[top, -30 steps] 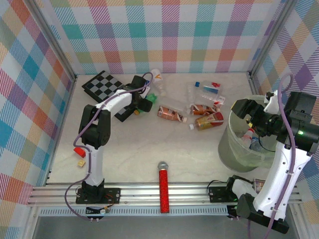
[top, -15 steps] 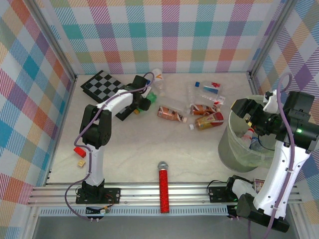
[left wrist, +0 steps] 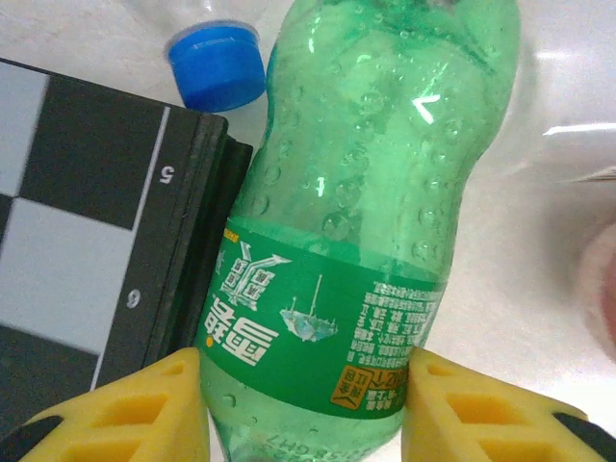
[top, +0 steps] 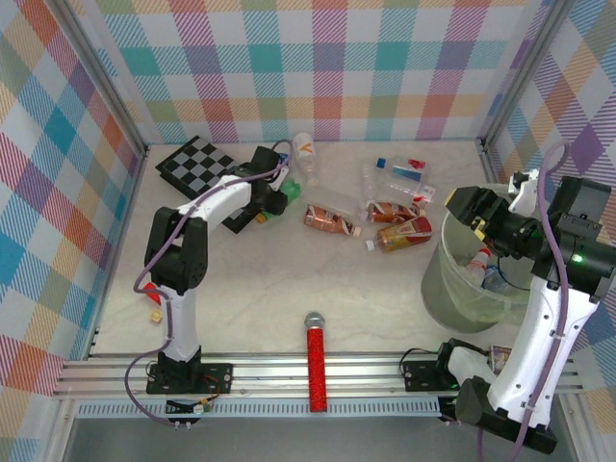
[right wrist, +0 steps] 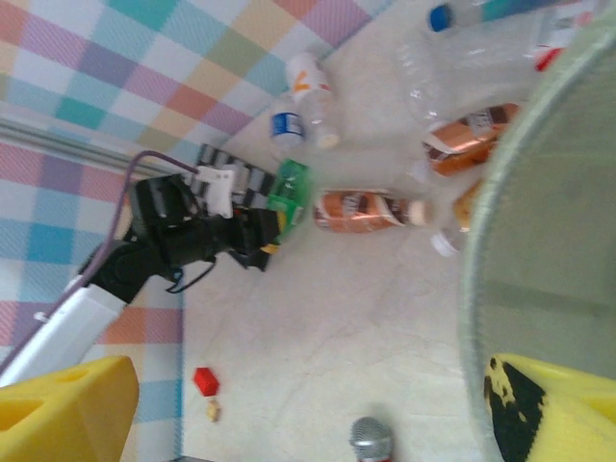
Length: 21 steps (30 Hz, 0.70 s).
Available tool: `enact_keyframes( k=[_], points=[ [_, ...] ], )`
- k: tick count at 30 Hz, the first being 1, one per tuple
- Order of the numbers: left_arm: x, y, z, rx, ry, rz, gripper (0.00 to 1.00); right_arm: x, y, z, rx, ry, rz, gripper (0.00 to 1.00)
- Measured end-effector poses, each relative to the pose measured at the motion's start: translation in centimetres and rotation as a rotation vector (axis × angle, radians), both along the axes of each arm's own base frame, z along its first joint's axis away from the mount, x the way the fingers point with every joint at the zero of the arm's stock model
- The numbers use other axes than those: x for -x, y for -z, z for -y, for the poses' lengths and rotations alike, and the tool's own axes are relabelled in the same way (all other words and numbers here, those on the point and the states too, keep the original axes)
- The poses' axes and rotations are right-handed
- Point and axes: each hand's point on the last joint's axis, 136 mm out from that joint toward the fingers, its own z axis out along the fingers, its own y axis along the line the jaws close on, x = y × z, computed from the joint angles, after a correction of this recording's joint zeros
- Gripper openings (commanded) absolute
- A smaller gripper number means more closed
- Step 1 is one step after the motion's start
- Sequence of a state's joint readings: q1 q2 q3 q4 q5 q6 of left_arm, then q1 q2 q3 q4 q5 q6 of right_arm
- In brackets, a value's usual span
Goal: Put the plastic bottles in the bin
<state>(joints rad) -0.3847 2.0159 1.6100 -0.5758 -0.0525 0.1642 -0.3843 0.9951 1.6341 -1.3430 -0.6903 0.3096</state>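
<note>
Green bottle (left wrist: 356, 241) lies flat on the table (left wrist: 491, 318), pinched at its label between the yellow fingers (left wrist: 144, 409) of the left gripper (left wrist: 303, 395), one pad on each flank. Its long axis runs straight away from the wrist, bottom to top of the left wrist view. The upside-down label suggests the neck points back toward the wrist, though its cap is hidden. Its left side lies along the edge of the checkerboard (left wrist: 87, 212), and just beyond sits the blue cap (left wrist: 214, 64) of another, clear bottle.

In the top view this grip sits left of the upper middle, with the other bottles (top: 385, 217) scattered to its right. The bin (top: 452, 289) stands at the lower right, well apart from the left gripper, so the carry probably has to run rightward across them. The right gripper (top: 472, 207) hovers over the bin's rim, fingers spread, holding nothing; the left arm is the nearer one to the scattered bottles.
</note>
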Motion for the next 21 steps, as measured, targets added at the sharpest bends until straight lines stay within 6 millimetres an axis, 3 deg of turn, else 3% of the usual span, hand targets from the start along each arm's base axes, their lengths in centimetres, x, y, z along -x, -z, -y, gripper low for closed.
enact_keyframes(
  k=[8, 11, 17, 21],
  points=[
    [3.3, -8.3, 0.3, 0.174, -0.022, 0.112, 0.47, -0.4, -2.2, -2.4, -0.080, -0.099, 0.089, 0.91],
    [5.0, -10.8, 0.4, 0.254, -0.029, 0.146, 0.47, -0.6, -2.5, -4.1, -0.087, -0.177, 0.097, 0.91],
    [9.1, -14.4, 2.1, 0.472, -0.010, 0.158, 0.47, -2.3, -1.3, -8.9, -0.062, -0.343, 0.070, 0.91],
    [12.3, -16.1, 4.6, 0.613, 0.043, 0.139, 0.48, -4.7, 0.7, -13.0, -0.036, -0.432, 0.036, 0.91]
  ],
)
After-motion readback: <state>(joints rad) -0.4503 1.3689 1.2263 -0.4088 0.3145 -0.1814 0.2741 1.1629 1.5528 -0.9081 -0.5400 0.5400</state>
